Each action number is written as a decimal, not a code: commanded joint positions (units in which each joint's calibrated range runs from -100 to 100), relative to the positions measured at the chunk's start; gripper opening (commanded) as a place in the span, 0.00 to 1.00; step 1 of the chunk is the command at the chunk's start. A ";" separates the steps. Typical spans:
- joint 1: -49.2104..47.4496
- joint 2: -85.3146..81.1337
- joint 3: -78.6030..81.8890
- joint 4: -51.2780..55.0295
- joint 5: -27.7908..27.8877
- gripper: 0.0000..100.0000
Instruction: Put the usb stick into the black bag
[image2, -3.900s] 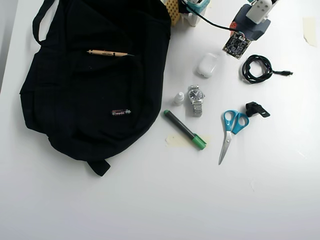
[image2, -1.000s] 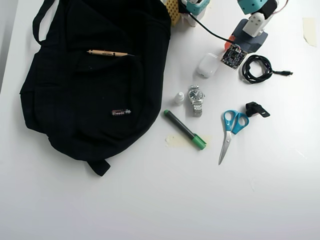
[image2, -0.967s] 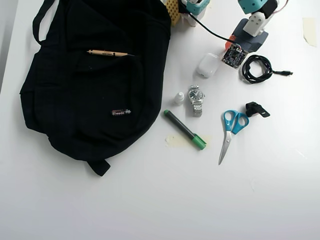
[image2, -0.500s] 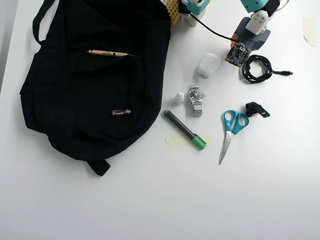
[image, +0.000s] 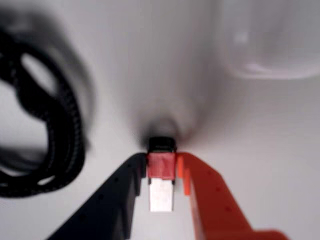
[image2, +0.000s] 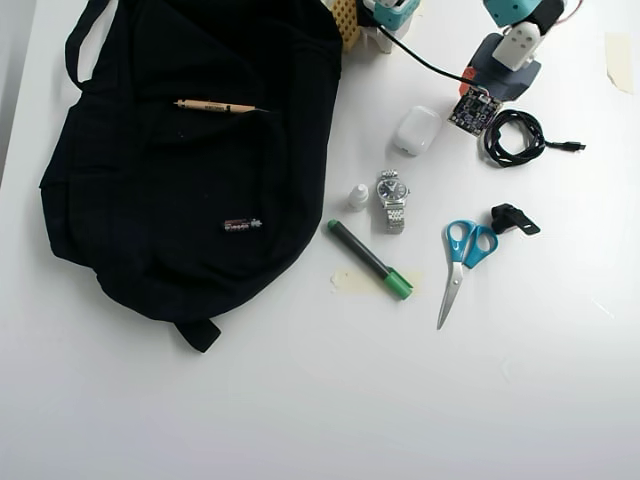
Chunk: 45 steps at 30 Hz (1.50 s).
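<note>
USB stick (image: 161, 175): red-bodied, black cap end, bare metal plug. Located between the fingers of the gripper (image: 161, 172) in the wrist view, above the white table (image2: 300, 400); the claw is closed on its red middle. Judged light, rigid, smooth-sided; best held across the flat red body, clear of the plug.

Black bag (image2: 190, 150): soft fabric, lying flat well away at the table's left in the overhead view. Carries a small label (image2: 242, 225), too small to read.

Coiled black cable (image: 45, 135): beside the gripper, possibly touching nothing.

black cable (image: 47, 125) blurred, cut off at left edge
</note>
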 joint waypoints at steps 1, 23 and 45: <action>1.88 -2.73 -12.47 14.66 -0.61 0.02; 26.64 -25.22 -15.97 10.27 34.26 0.02; 72.71 -49.62 0.38 -0.50 45.48 0.02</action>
